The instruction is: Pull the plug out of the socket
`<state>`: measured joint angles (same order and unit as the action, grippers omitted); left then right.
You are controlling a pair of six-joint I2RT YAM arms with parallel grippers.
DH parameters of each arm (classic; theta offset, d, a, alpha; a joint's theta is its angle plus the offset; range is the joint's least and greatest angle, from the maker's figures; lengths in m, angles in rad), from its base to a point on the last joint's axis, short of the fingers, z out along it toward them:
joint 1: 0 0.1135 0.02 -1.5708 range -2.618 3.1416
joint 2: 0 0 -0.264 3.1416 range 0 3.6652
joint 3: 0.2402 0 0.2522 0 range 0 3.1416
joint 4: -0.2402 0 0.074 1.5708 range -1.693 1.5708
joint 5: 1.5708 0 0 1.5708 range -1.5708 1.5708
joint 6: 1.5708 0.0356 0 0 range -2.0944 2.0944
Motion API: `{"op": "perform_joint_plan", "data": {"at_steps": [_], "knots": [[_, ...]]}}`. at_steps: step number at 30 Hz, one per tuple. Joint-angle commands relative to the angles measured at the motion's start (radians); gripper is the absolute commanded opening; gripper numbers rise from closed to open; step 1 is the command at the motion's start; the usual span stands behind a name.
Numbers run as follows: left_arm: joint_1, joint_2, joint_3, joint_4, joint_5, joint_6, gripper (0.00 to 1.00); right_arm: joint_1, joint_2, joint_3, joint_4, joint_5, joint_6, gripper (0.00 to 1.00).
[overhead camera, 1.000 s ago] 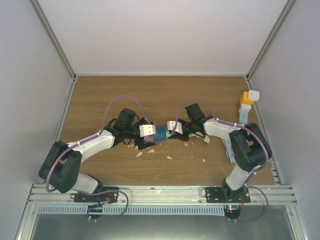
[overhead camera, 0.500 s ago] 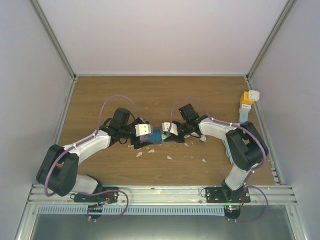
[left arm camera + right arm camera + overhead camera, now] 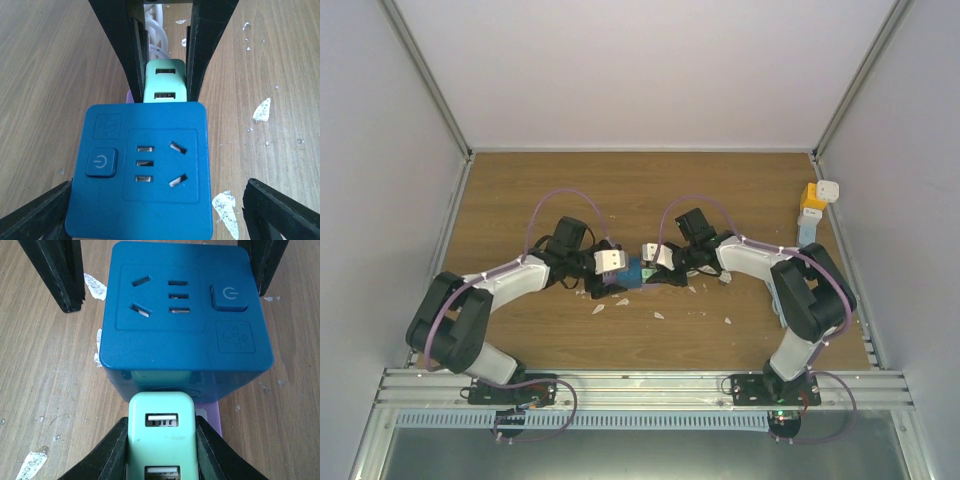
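The blue socket (image 3: 636,272) was held above the tabletop (image 3: 520,190) between your two arms. The mint-green plug (image 3: 161,435) was seated in the side facing the right arm.

Your right gripper (image 3: 653,266) was clamped on the plug, one finger on each flank. Your left gripper (image 3: 618,278) stood spread around the socket's far end. One finger was close against its side and the other was apart from it, so nothing was braced yet.

To do this step well, you needed to close the left gripper squarely on the socket's two side faces before pulling. The pull then had to run straight along the plug's axis, away from the socket. Any twist or lift would probably have tipped the socket or jammed the prongs.

A white cable (image 3: 155,30) lay coiled just behind the plug, in the line of the pull. It might have snagged the right arm's retreat. A purple piece (image 3: 212,417) showed under the plug, but I could not tell what it was. White flakes (image 3: 658,315) were scattered near the socket. A stack of coloured blocks (image 3: 812,205) stood well apart at the right edge, out of the way.
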<state>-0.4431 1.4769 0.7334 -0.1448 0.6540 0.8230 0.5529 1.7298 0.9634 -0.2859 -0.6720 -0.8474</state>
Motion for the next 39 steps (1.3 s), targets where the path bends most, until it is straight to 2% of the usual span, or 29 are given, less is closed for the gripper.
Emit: {"op": "perform_joint_plan", "data": {"at_steps": [1, 6, 13, 16, 20, 23, 32, 39], "knots": [[-0.006, 0.040, 0.032, 0.055, 0.013, -0.008, 0.87, 0.025, 0.018, -0.004, -0.015, 0.013, 0.026, 0.05], [-0.008, 0.083, 0.059, 0.057, 0.027, -0.019, 0.80, 0.031, 0.022, -0.005, -0.006, 0.026, 0.044, 0.04], [-0.010, 0.030, 0.053, 0.064, 0.067, -0.005, 0.57, 0.031, 0.040, 0.005, -0.013, 0.046, 0.064, 0.04], [-0.014, -0.004, 0.034, 0.091, 0.055, 0.001, 0.51, 0.032, 0.047, 0.004, -0.017, 0.056, 0.067, 0.03], [-0.017, -0.042, 0.003, 0.115, 0.043, 0.033, 0.47, 0.032, 0.053, 0.002, -0.024, 0.061, 0.070, 0.03], [-0.014, -0.027, 0.024, 0.071, 0.068, 0.028, 0.44, 0.031, 0.054, 0.001, -0.025, 0.067, 0.075, 0.02], [0.012, 0.039, 0.104, 0.012, 0.177, -0.111, 0.41, 0.032, 0.065, 0.001, -0.037, 0.096, 0.073, 0.01], [-0.002, 0.004, 0.086, -0.003, 0.158, -0.008, 0.39, 0.031, 0.076, 0.007, -0.042, 0.102, 0.081, 0.01]]}}
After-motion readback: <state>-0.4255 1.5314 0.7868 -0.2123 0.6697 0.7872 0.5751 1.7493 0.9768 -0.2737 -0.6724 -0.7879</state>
